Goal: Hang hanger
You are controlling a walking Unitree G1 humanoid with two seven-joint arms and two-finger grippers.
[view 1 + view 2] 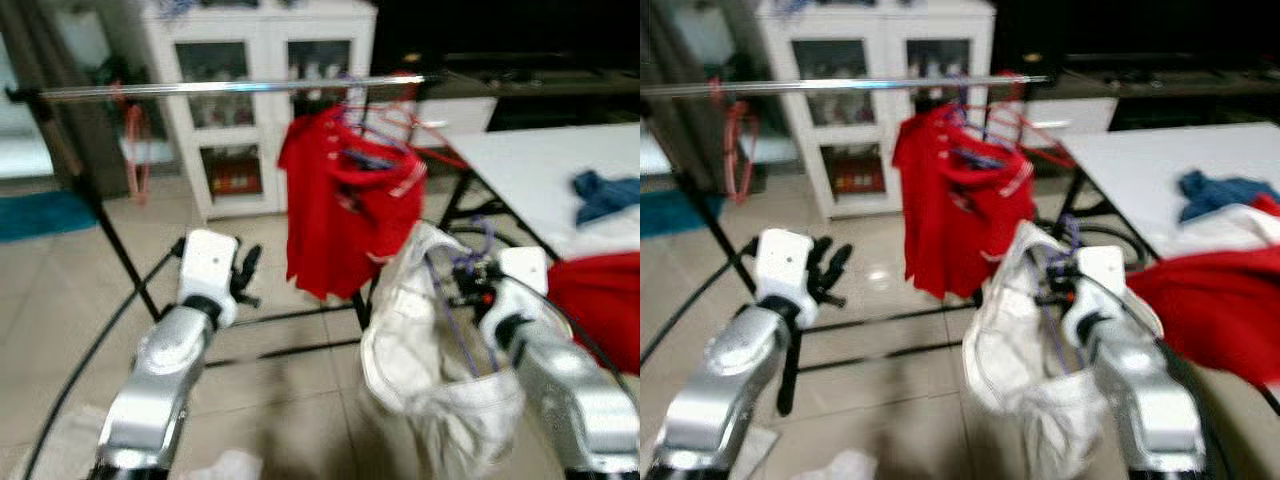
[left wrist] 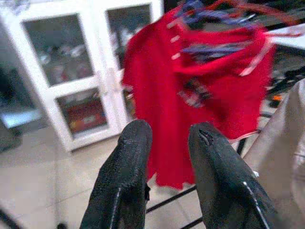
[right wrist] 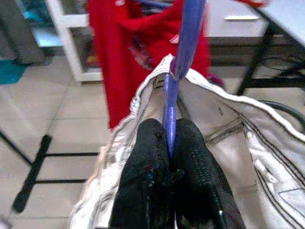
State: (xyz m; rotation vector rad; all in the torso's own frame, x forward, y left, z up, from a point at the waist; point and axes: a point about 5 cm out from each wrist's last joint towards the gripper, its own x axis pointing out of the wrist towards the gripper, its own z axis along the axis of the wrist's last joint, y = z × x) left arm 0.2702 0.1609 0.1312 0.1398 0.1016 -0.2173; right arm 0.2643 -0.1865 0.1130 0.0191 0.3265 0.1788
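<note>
A purple hanger (image 3: 182, 52) is clamped between the two black fingers (image 3: 143, 176) of the right claw (image 3: 167, 143). The hanger is thin and rod-like, blue-violet in colour, and it is seen rising from the fingers and bending near its upper part. A white garment (image 1: 420, 370) with dark seam lines is carried on it and hangs down around the right claw in loose folds, above the tiled floor (image 1: 60, 300).

The hanger is held in front of and below the silver rail (image 1: 230, 88) of a clothes rack, near the rail's right end and not touching it. A red shirt (image 1: 340, 200) with white trim is already hung on the rail there, on other hangers whose shapes are blurred.

The left claw (image 2: 167, 138) is raised beside the rack's black leg, its fingers parted by a narrow gap with nothing held between them.

A white table (image 1: 530, 170) stands to the right; a blue cloth (image 1: 605, 195) lies near its far right edge, and red fabric (image 1: 600, 290) lies at its near edge. A white glass-door cabinet (image 1: 255, 110) stands behind the rail.
</note>
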